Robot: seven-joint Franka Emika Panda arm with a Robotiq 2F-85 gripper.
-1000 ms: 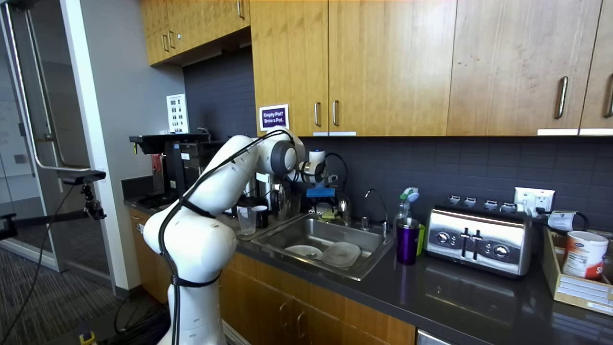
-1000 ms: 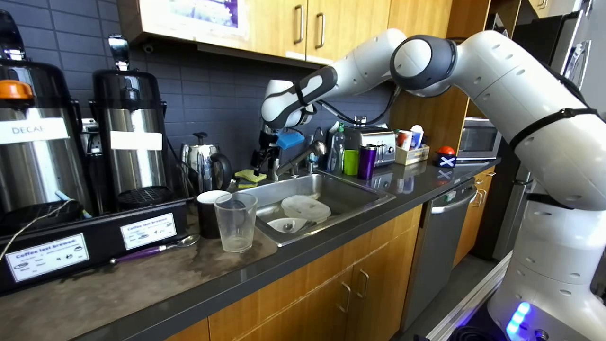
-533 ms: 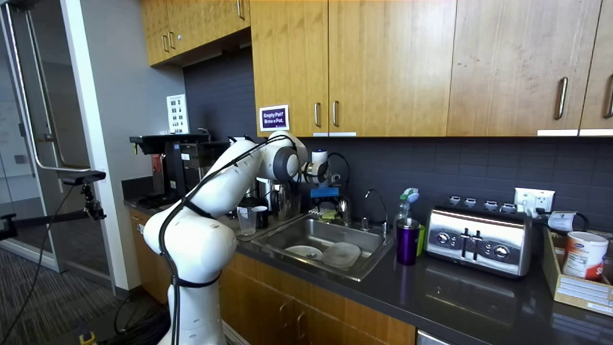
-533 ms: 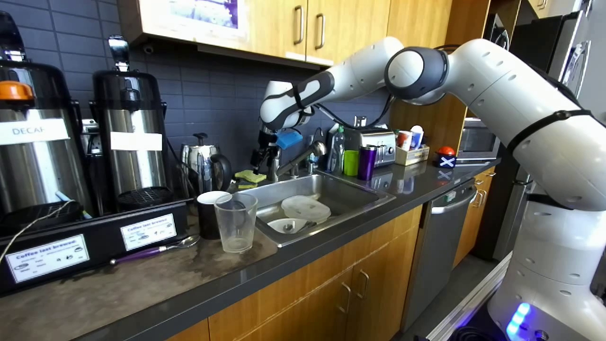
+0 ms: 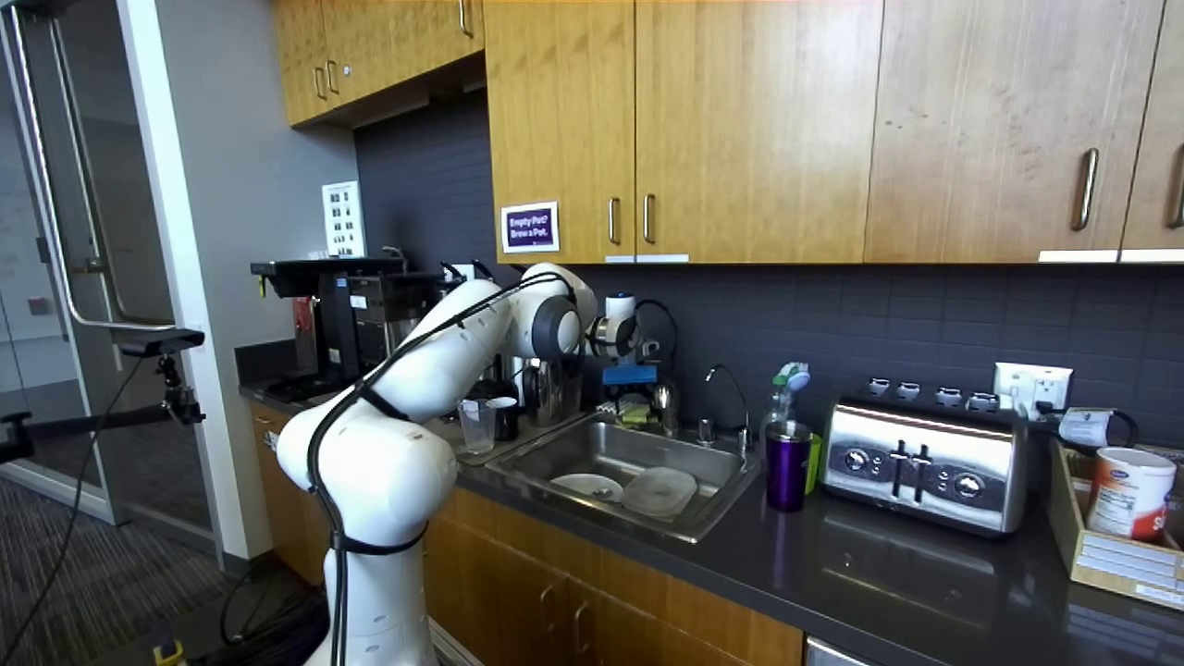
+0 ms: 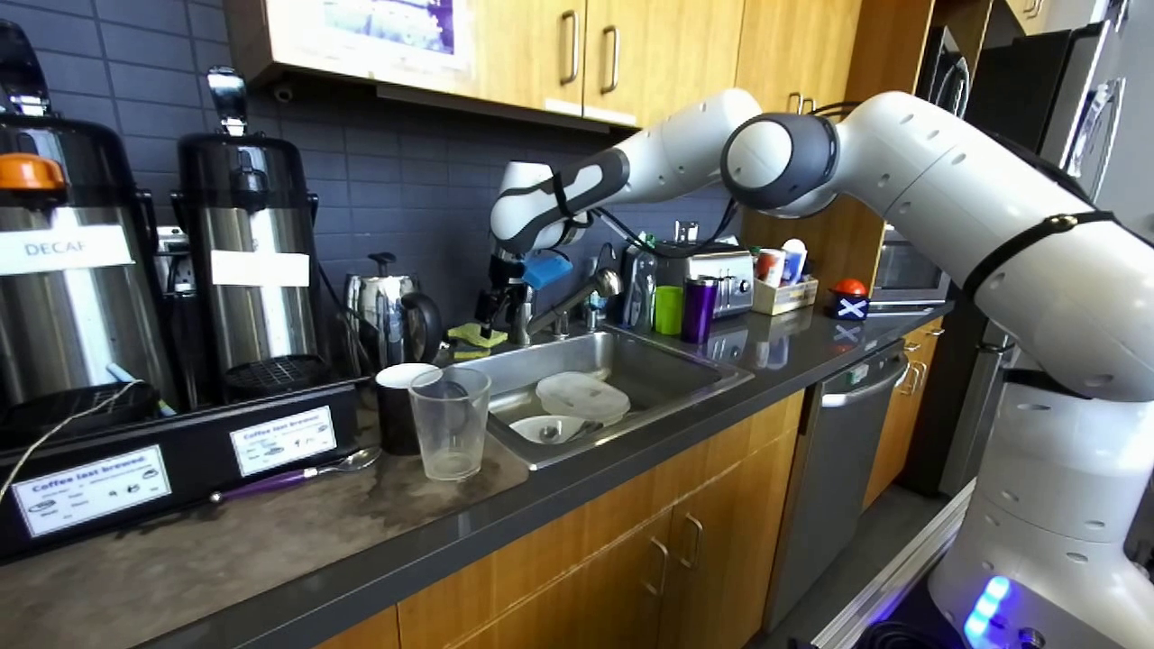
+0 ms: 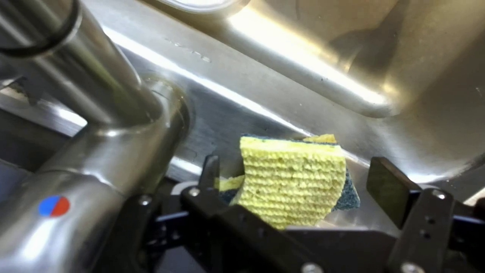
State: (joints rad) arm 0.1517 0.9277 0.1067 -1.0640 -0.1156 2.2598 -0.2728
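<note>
Robot arm of white segments [image 6: 956, 185] slopes down from its bent elbow, black 2-finger end effector [image 7: 299, 176] spread wide. Between its jaws shows a curled, ribbed yellow sponge [image 7: 291, 182] at the steel sink ledge [image 7: 242, 77], beside the metal faucet [image 7: 110, 151].

Purple tumbler [image 5: 787, 468] beside a green cup [image 6: 668, 311], near a toaster [image 5: 925, 467] (shiny, two-dialled).

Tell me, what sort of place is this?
Most likely a shared office kitchen: there's a metal sink, a toaster on the dark counter, and a sign reading "Empty Pot? Brew a Pot."
</note>
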